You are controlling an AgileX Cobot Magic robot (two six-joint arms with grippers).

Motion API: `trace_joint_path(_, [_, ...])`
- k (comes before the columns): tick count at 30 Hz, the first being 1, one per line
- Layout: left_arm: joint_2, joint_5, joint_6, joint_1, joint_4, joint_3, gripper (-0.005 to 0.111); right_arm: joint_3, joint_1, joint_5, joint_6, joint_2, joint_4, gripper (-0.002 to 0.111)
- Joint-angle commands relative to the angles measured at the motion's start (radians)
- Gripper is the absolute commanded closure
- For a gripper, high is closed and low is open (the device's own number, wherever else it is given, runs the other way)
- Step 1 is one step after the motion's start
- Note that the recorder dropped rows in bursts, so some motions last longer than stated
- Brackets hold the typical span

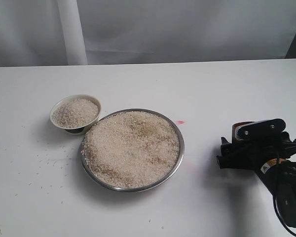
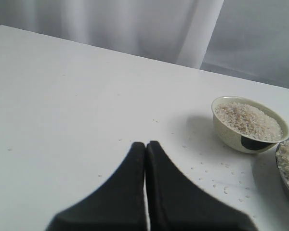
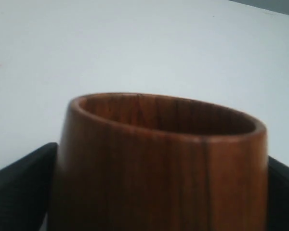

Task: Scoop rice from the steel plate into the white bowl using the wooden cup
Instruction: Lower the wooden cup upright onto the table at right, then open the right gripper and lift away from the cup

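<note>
The steel plate [image 1: 181,148] sits mid-table, heaped with rice [image 1: 130,148]. Touching its far-left rim is the white bowl [image 1: 55,111], also filled with rice [image 1: 75,112]. My right gripper [image 1: 237,140] is low at the right of the table, well apart from the plate. It is open around the wooden cup [image 1: 240,125], whose reddish-brown wall [image 3: 159,159] fills the right wrist view between the two black fingers [image 3: 24,178]; the cup's mouth is up and no rice shows at its rim. My left gripper [image 2: 145,144] is shut and empty, off the exterior view, with the bowl [image 2: 226,132] ahead of it.
Loose grains [image 1: 44,163] are scattered on the white table left of the plate and near the bowl [image 2: 216,180]. A small pink mark [image 1: 180,122] lies beside the plate's far-right rim. A white post [image 1: 71,32] stands behind the table's back edge.
</note>
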Motion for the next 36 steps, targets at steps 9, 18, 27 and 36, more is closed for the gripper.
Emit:
trace_joint_path(9, [0.0,-0.006,-0.004,-0.006,-0.005,-0.001,0.107,0.023,-0.007,-0.049,0.005,-0.018,-0.008,0.02])
trace_joint_path(18, [0.0,-0.006,-0.004,-0.006,-0.005,-0.001,0.107,0.088,0.003,-0.098,0.005,-0.125,-0.013,0.02])
trace_joint_path(27, [0.0,-0.006,-0.004,-0.006,-0.005,-0.001,0.107,0.128,0.047,-0.076,0.005,-0.337,0.003,0.02])
trace_joint_path(36, [0.0,-0.006,-0.004,-0.006,-0.005,-0.001,0.107,0.167,0.123,0.005,0.005,-0.669,0.077,0.027])
